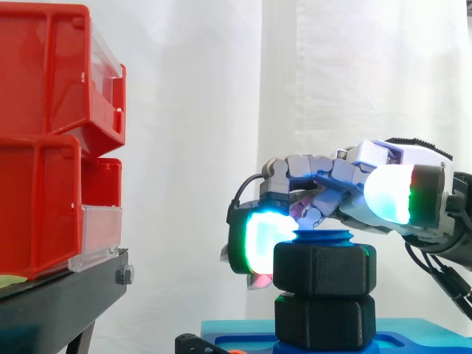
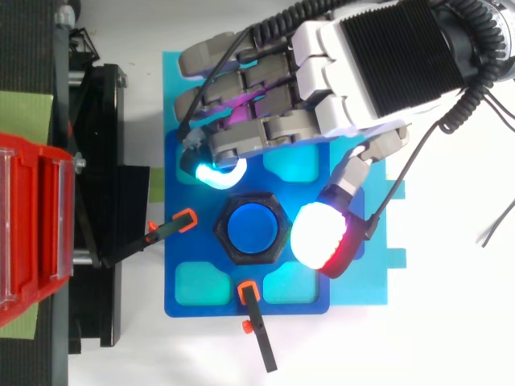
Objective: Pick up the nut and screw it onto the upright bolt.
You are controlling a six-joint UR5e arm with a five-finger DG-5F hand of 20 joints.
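A blue upright bolt (image 2: 253, 227) stands in the middle of a blue fixture plate (image 2: 181, 249). On it sits a black hex nut (image 1: 321, 270), with the bolt's tip (image 1: 324, 237) showing above it. A second black nut (image 1: 324, 321) sits lower on the same bolt. My hand (image 2: 322, 72) reaches over from the right with its fingers curled above and behind the upper nut. A cyan-green fingertip (image 1: 258, 243) lies behind the nut to the left, clear of it. The white-red thumb pad (image 2: 322, 239) is at its right edge and looks slightly higher than the nut in the side view.
Red bins (image 1: 51, 133) are stacked on a black stand (image 1: 59, 295) to the left of the plate. Two black clamps with orange tips (image 2: 187, 219) (image 2: 248, 291) lie on the plate's left and front edges. A light blue base (image 2: 366, 273) extends to the right.
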